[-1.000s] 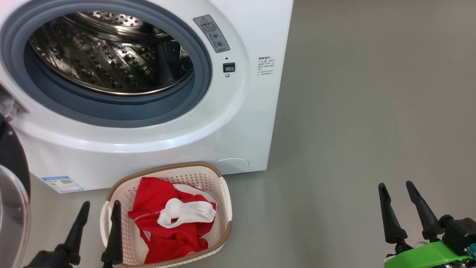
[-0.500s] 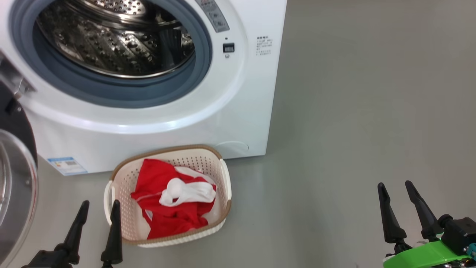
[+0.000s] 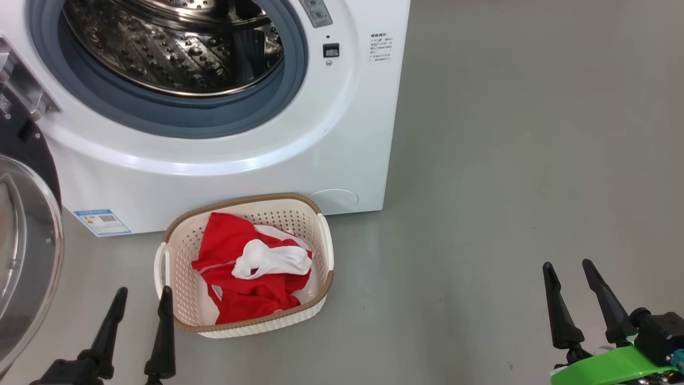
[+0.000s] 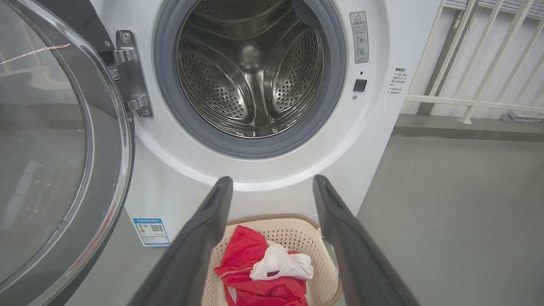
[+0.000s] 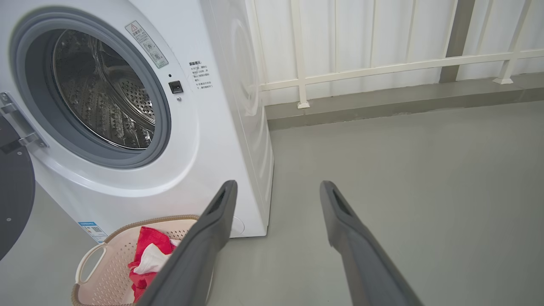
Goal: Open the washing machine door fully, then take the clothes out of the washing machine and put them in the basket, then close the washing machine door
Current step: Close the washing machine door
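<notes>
The white washing machine (image 3: 352,133) (image 4: 378,127) (image 5: 221,140) stands with its steel drum (image 3: 176,48) (image 4: 250,72) bare inside. Its door (image 3: 26,235) (image 4: 55,140) (image 5: 15,191) is swung wide open to the left, glass bowl facing me. On the floor before the machine sits the cream basket (image 3: 320,289) (image 4: 327,272) (image 5: 93,280) holding the red and white clothes (image 3: 251,267) (image 4: 267,267) (image 5: 146,259). My left gripper (image 3: 143,293) (image 4: 272,185) hangs open just left of the basket, holding nothing. My right gripper (image 3: 568,266) (image 5: 276,189) is open over bare floor far to the right.
Grey floor (image 3: 523,160) stretches to the right of the machine. A white railing (image 5: 382,63) (image 4: 476,85) on a low kerb runs along the wall behind. A blue label (image 3: 102,221) is stuck low on the machine's front.
The head camera has shifted: machine and basket now sit higher in the picture and more of the door glass shows. Both grippers keep their places and stay open.
</notes>
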You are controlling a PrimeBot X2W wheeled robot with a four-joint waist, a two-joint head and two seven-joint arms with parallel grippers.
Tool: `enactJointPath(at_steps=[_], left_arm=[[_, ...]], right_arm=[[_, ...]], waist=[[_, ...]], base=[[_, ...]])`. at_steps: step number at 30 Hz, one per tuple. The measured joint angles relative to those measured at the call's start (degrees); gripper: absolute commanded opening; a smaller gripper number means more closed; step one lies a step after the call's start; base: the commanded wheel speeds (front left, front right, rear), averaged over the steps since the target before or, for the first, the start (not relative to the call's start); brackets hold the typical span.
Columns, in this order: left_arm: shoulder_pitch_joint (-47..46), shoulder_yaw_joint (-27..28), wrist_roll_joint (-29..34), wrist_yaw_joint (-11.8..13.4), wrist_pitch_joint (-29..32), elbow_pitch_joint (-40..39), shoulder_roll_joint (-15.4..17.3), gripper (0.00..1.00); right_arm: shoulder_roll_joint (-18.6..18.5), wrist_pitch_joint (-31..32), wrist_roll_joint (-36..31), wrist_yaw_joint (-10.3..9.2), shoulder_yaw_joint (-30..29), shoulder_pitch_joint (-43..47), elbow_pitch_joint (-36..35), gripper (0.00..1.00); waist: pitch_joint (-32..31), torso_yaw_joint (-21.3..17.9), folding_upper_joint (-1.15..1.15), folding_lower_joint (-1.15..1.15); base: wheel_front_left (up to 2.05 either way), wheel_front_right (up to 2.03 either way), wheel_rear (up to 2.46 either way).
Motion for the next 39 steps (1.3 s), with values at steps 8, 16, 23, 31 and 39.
enactJointPath(at_steps=[8,16,23,31,39], left_arm=[[-0.11,-0.08,-0.02,0.00,0.00,0.15,-0.23,1.00],[-0.11,0.46,-0.30,0.00,0.00,0.24,-1.85,1.00],[0.27,1.76,-1.82,0.00,0.00,1.38,-2.27,1.00],[3.11,0.02,-4.91,2.13,0.00,1.44,-2.37,1.00],[5.92,-1.49,-6.43,4.25,0.00,0.69,-2.36,1.00]], right_arm=[[0.03,0.00,0.00,0.00,-0.14,-0.09,0.02,1.00],[-0.05,0.00,0.00,0.00,0.73,-0.11,0.70,1.00],[-0.97,0.00,0.00,0.00,3.52,-0.53,1.94,1.00],[-1.86,0.00,0.52,0.00,6.16,-1.11,3.11,1.00],[-2.26,0.00,0.93,0.00,8.17,-1.00,3.65,1.00]], waist=[[-0.28,0.68,0.00,0.00],[-0.74,3.73,0.00,0.00],[-1.55,8.85,0.00,0.00],[-2.84,16.43,0.00,0.00],[-4.43,24.89,0.00,0.00]], base=[[0.00,0.00,0.00],[0.00,0.00,0.00],[0.00,0.00,0.00],[0.00,0.00,0.00],[0.00,0.00,0.00]])
